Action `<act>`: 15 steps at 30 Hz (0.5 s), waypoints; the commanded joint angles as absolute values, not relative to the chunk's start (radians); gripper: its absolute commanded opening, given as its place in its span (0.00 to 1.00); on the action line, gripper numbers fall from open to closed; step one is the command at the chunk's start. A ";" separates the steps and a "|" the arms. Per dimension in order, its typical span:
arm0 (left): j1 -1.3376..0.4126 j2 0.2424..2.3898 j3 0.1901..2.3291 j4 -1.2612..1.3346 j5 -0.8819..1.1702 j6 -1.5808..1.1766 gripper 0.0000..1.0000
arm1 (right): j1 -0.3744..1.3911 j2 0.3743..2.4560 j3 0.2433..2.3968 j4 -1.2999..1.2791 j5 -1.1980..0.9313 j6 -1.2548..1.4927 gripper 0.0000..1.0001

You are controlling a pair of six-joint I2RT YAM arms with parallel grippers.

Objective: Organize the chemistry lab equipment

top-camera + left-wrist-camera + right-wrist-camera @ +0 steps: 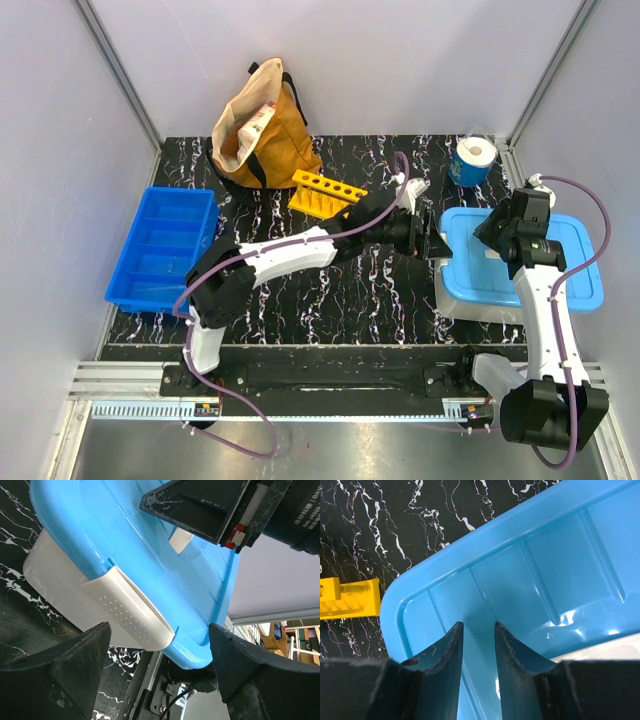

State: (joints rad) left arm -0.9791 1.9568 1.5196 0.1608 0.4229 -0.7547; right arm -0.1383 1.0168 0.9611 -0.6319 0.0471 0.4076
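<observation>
Currently the left gripper [432,243] stands at the left end of a light-blue lid [560,270] that sits on a white bin [470,305] at the right of the black marbled table [350,290]. Its 2 jaws are spread wide. In the left wrist view they flank the bin's white latch [130,605] on either side without touching it, and nothing lies between them.

The right gripper [492,232] is over the same lid, near its left part. In the right wrist view its 2 fingers [447,650] are apart by only a narrow slit, and the lid shows through the gap. A shallow rib of the lid runs toward that slit. I cannot tell whether the tips press on the plastic or hang just above it, and no loose item is between them.

Only 1 piece of lab equipment is in view: a yellow test-tube rack [325,192], lying on the table just beside a tan bag [255,125] and behind the left arm. A blue divided tray [165,245] sits at the far left, and a white paper roll [472,160] stands behind the bin.
</observation>
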 commanded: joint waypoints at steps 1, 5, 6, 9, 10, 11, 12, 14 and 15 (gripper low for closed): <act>-0.997 2.003 1.591 0.200 0.454 -0.767 0.83 | -0.124 1.042 0.943 -0.756 -0.046 0.423 0.37; -1.008 2.037 1.632 0.177 0.443 -0.762 0.81 | -0.124 1.043 0.942 -0.755 -0.049 0.428 0.37; -1.014 2.043 1.649 0.158 0.442 -0.755 0.80 | -0.124 1.043 0.942 -0.755 -0.049 0.428 0.37; -1.028 2.062 1.706 0.062 0.394 -0.710 0.76 | -0.124 1.042 0.942 -0.753 -0.052 0.428 0.37; -1.034 2.068 1.726 0.025 0.371 -0.690 0.75 | -0.124 1.039 0.943 -0.753 -0.054 0.428 0.37; -1.040 2.069 1.742 -0.027 0.339 -0.675 0.73 | -0.124 1.037 0.943 -0.755 -0.054 0.428 0.37; -1.049 2.069 1.759 -0.066 0.309 -0.654 0.72 | -0.124 1.037 0.943 -0.753 -0.055 0.428 0.37; -1.063 2.078 1.804 -0.168 0.244 -0.617 0.70 | -0.124 1.032 0.943 -0.753 -0.055 0.430 0.37; -1.071 2.088 1.833 -0.213 0.214 -0.601 0.68 | -0.124 1.032 0.943 -0.753 -0.057 0.430 0.37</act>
